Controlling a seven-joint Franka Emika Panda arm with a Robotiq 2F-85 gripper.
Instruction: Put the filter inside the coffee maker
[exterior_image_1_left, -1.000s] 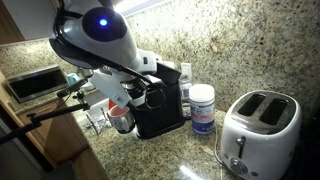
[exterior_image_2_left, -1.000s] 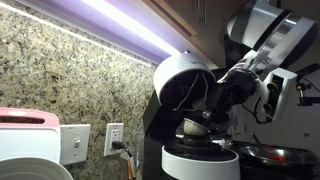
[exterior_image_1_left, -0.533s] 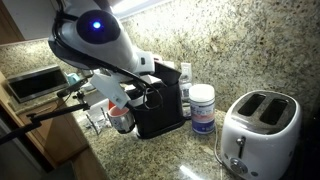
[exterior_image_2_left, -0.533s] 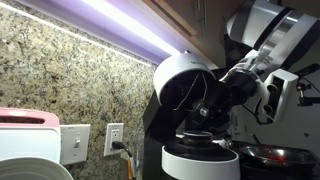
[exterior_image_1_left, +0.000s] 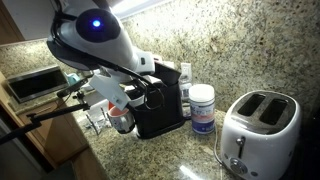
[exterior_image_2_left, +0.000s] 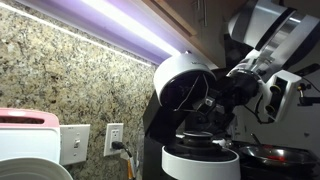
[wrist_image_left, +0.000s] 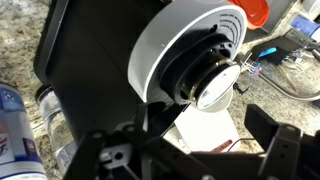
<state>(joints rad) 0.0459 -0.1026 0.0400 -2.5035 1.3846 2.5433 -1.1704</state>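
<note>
The coffee maker (exterior_image_1_left: 158, 112) is a black box with a pale rounded top (wrist_image_left: 180, 45); its white lid (exterior_image_2_left: 180, 85) stands raised. In the wrist view the filter (wrist_image_left: 215, 88), a small shiny round cup, rests at the black ring opening of that white part. It is free of my fingers. My gripper (wrist_image_left: 190, 148) hangs open just above it, one finger (wrist_image_left: 272, 138) on each side and nothing between them. In an exterior view the gripper (exterior_image_2_left: 210, 110) hovers under the lid, above the machine's white round base (exterior_image_2_left: 200, 162). The arm hides it from the opposite side.
A white blue-labelled jar (exterior_image_1_left: 202, 108) stands right beside the coffee maker, and a white two-slot toaster (exterior_image_1_left: 258, 130) stands further along the granite counter. A wall socket (exterior_image_2_left: 115, 138) with a plug is behind the machine. Cables and an orange-capped item (wrist_image_left: 258, 10) lie beyond it.
The jaws have gone from shut on the filter to wide open. The filter has dropped out of the grip into the machine's opening. The arm has barely shifted.
</note>
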